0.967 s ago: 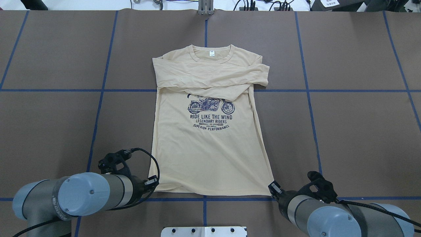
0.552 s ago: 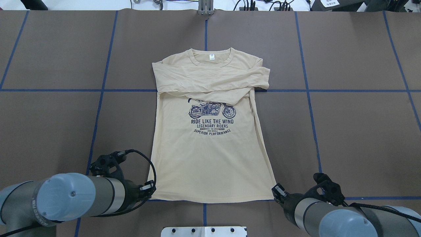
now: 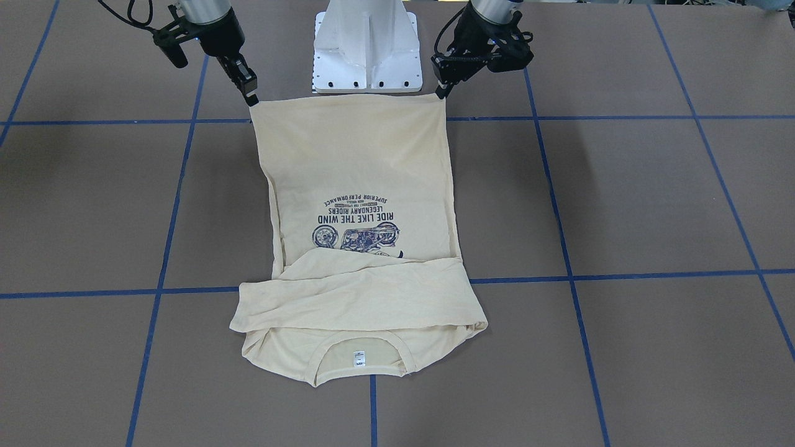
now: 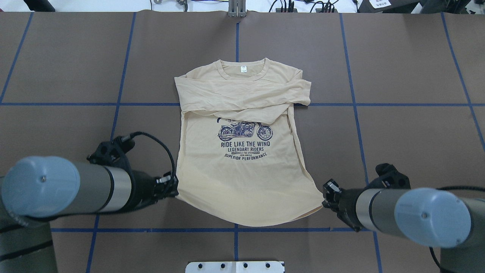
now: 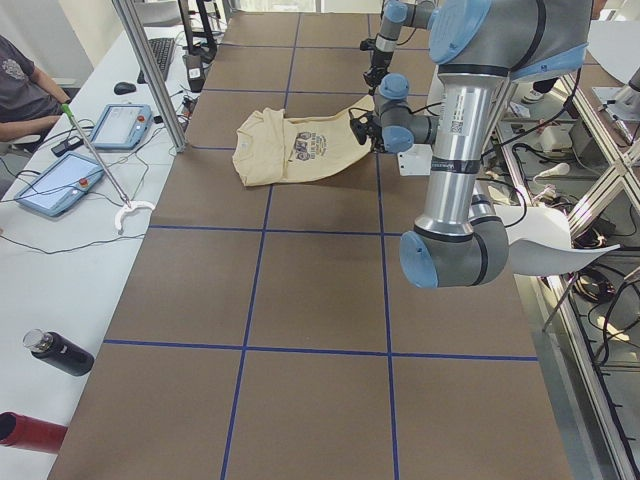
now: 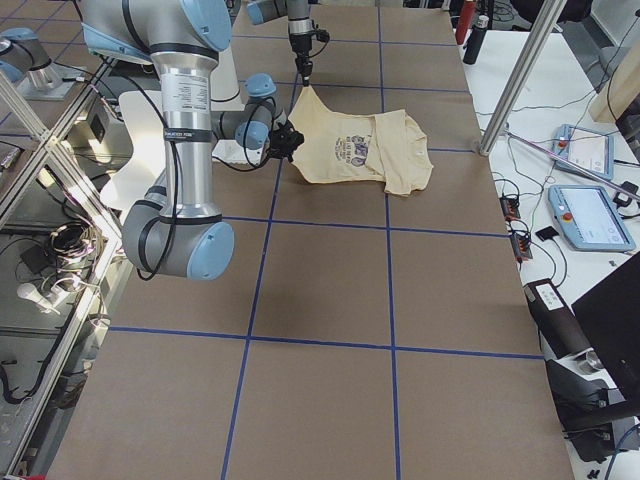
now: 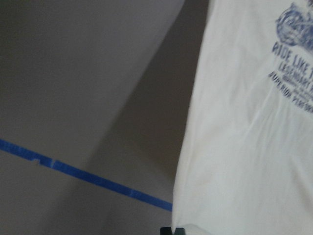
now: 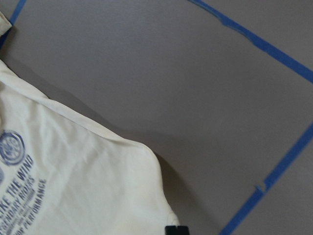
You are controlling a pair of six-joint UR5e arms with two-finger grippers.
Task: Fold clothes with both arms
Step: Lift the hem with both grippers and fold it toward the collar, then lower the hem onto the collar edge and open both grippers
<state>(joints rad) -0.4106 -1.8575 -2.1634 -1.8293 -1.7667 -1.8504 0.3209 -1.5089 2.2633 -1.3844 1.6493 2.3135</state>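
Gripping a hem corner each, the left pincer (image 4: 173, 188) and right pincer (image 4: 326, 194) held the shirt (image 4: 242, 174) stretching lengthwise straight ahead of both, collar (image 4: 242, 74) farthest.

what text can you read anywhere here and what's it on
"RIDE LIKE THE WIND": print on the shirt front
"LEGENDARY RIDERS": same print
"SUPERIOR PERFORMANCE": same print, curved
Tiny line between those: too small to read
collar tag: too small to read
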